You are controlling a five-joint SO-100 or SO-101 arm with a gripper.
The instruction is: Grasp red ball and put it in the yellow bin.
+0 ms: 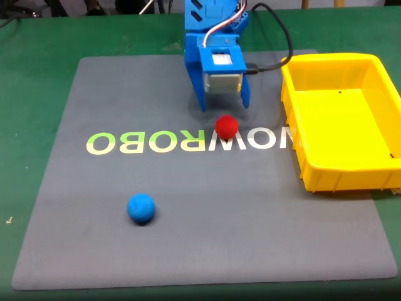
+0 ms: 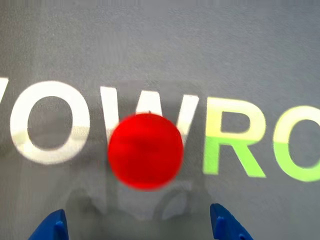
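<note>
Here the hand [image 2: 137, 227] shows just cropped fingertips [image 2: 50, 227]; red ball [image 2: 145, 151] blurred.

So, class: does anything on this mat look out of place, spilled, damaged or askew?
Nothing stands out. The red ball and blue ball rest on the grey mat, the yellow bin sits upright, and the open gripper frames the red ball.

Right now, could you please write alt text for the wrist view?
A red ball lies on a grey mat, over white and green letters. The two blue jaw tips stand open at the bottom edge, one each side of the ball, not touching it.
</note>
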